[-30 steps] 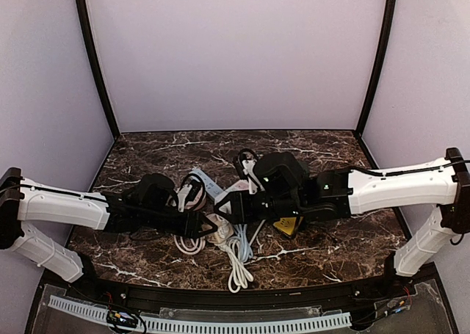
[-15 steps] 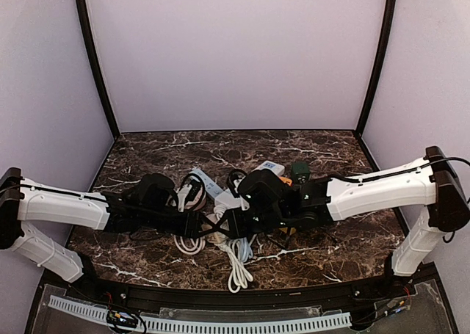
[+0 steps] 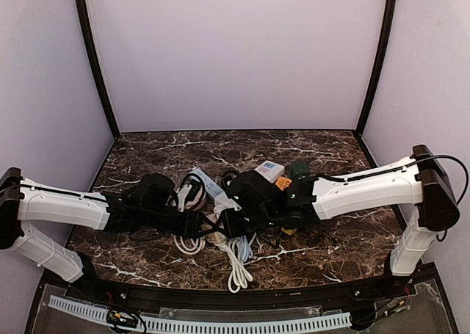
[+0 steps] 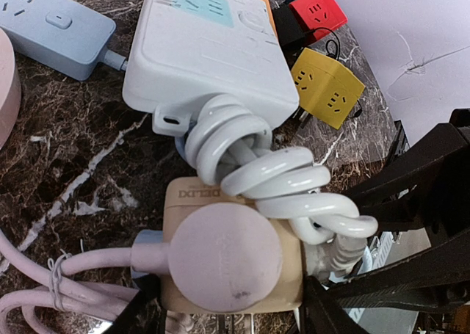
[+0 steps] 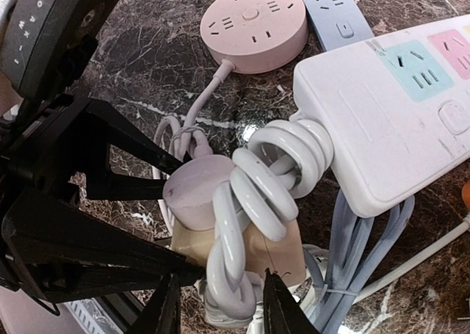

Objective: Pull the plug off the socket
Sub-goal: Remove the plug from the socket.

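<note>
A round pale pink plug sits in a beige cube socket, its pink cord running off to the left. My left gripper is shut on the beige socket, one finger on each side. In the right wrist view the plug and the socket lie under a coiled white cord. My right gripper is open, and its fingers straddle the cord and the near end of the socket. In the top view both grippers meet at the middle.
A white power strip lies just behind the socket, and the coiled cord comes out of it. A blue strip, a round pink socket, a yellow cube and a red cube lie around. Loose cords lie at the front.
My right arm has lowered its gripper over the socket held by the left gripper. The left arm has stayed still.
</note>
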Available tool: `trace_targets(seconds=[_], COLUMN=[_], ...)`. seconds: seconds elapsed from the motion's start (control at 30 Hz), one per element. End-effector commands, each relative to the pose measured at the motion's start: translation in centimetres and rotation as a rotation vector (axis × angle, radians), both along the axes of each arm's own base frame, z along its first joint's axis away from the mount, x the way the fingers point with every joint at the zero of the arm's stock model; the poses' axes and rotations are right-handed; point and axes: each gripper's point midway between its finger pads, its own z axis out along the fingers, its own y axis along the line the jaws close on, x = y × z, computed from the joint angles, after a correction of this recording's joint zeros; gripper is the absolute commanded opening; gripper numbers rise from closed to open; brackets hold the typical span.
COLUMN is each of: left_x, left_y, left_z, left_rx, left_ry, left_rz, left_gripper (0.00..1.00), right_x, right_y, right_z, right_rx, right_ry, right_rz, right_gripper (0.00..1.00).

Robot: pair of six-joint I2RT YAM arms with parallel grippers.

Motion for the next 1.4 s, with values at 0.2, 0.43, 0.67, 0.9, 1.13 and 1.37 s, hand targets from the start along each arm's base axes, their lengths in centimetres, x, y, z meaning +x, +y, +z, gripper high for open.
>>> trace_targets(seconds=[0.2,0.43,0.67,0.9,1.13,1.37], left_x=[-0.4,-0.5,-1.4,-1.6,-0.8,-0.2], left_y=[3.0,3.4,3.6,3.9,4.7,5.4], left_z=[-2.9,-3.3,-4.1,-4.5,-5.1,-5.5], left_rx=[0.135,0.16,0.203,0.23,0.258,0.256], left_ry=[0.073,0.065,0.029,0.034,0.086,0.108], left_rz=[0.068,0.06,-0.048,-0.059,0.038,0.103], left_gripper=[0.08,0.06,0.05,0.05,0.04,0.01], right_x=[0.3,0.9,1.1,0.9,1.2,0.9], right_y=[-0.2,-1.6,-1.8,-1.5,-1.5,-2.2], right_z=[-1.3,-0.6,0.9,1.4,2.4,2.1], right_rx=[-0.057,-0.051,0.163,0.205,0.117,0.014], right_ry=[-0.001,-0.017,0.052,0.062,-0.065,-0.141], right_rz=[-0.03,-0.049,0.028,0.064,-0.018,-0.131], right_gripper=[0.12,0.0,0.0,0.0,0.0,0.0])
